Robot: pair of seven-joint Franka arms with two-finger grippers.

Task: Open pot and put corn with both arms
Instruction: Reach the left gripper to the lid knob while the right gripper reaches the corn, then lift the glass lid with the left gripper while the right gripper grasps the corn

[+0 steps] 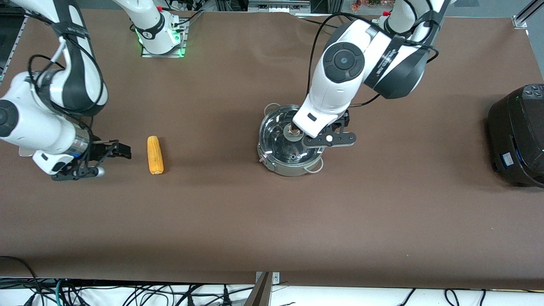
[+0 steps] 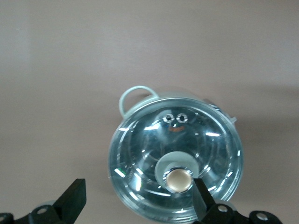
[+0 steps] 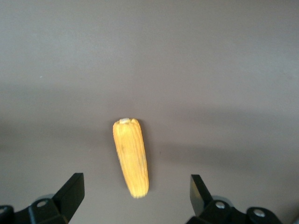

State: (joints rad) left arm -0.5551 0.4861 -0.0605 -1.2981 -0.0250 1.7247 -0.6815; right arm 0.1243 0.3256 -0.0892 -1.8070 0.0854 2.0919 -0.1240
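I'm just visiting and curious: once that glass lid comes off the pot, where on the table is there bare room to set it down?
Bare brown table runs nearer the front camera than the pot and corn. More lies between pot and black cooker, and between corn and pot. It is crowded at the lid, where the open left gripper hovers, and beside the corn, by the open right gripper.

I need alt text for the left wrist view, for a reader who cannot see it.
A shiny steel pot sits on a brown table, closed by a clear glass lid with a tan knob. The open left gripper hangs above it, one black finger beside the knob. One loop handle shows at the pot's rim.
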